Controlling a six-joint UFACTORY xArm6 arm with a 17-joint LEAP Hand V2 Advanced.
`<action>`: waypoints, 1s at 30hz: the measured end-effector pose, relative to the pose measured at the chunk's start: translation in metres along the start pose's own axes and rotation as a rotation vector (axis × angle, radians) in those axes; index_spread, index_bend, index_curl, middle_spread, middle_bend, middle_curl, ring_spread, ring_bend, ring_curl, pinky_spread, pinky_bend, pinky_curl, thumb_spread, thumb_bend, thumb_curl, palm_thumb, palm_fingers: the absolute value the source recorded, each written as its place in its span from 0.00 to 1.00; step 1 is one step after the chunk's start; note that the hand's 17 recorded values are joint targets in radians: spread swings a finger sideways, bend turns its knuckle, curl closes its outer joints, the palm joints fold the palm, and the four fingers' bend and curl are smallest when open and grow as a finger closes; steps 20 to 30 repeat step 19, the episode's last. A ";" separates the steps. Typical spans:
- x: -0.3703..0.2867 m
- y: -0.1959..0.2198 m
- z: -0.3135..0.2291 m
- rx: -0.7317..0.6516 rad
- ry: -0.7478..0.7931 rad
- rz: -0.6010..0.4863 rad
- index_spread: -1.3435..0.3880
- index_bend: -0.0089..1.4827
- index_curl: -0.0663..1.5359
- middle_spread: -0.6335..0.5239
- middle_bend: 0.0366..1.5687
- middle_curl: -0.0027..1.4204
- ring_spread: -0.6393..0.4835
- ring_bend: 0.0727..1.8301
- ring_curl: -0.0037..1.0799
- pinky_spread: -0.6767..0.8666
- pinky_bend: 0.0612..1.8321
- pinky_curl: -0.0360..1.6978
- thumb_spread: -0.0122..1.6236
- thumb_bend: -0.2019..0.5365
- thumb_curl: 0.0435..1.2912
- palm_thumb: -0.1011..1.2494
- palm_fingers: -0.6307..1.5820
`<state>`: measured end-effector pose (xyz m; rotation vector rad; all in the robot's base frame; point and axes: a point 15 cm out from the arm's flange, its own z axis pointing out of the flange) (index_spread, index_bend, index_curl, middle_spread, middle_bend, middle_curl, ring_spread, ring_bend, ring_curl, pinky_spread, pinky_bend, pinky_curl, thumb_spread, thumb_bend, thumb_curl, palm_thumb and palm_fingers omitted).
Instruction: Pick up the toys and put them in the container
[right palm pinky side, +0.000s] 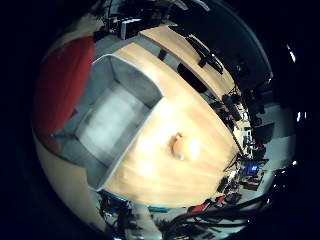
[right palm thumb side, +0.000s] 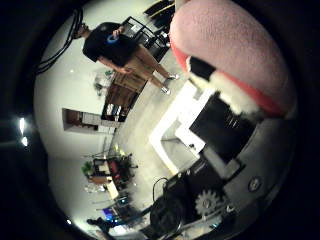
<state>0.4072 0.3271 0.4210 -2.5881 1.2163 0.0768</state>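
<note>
A soft red-pink toy (right palm thumb side: 235, 45) fills a corner of the right thumb side palm view, close to the palm. My hand (right palm thumb side: 215, 120) shows there as white and black parts, with a fingertip (right palm thumb side: 236, 96) pressed against the toy. The little finger side palm view shows the same red toy (right palm pinky side: 62, 85) close up, beside and partly over a grey open container (right palm pinky side: 130, 65) that stands on a wooden table (right palm pinky side: 195, 105). A small orange toy (right palm pinky side: 180, 146) lies on the table, away from the container.
Another wooden desk with a dark monitor on it stands beyond the table's far edge. Cluttered equipment (right palm pinky side: 245, 172) lies past one end of the table. The thumb side view looks out into the room at wooden shelving (right palm thumb side: 125, 95).
</note>
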 end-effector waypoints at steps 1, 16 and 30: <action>0.004 0.004 0.002 -0.018 0.016 -0.017 0.44 0.16 0.50 0.23 0.28 0.43 0.31 0.51 0.43 0.20 0.54 0.31 0.59 0.01 0.19 0.41 0.39; 0.007 0.007 0.006 -0.040 0.024 -0.094 0.48 0.12 0.32 0.43 0.17 0.30 0.55 0.26 0.23 0.69 0.40 0.18 0.49 0.22 0.19 0.10 0.32; 0.007 0.008 0.006 -0.042 0.024 -0.092 0.49 0.11 0.30 0.44 0.16 0.29 0.55 0.25 0.23 0.71 0.39 0.18 0.49 0.22 0.20 0.10 0.32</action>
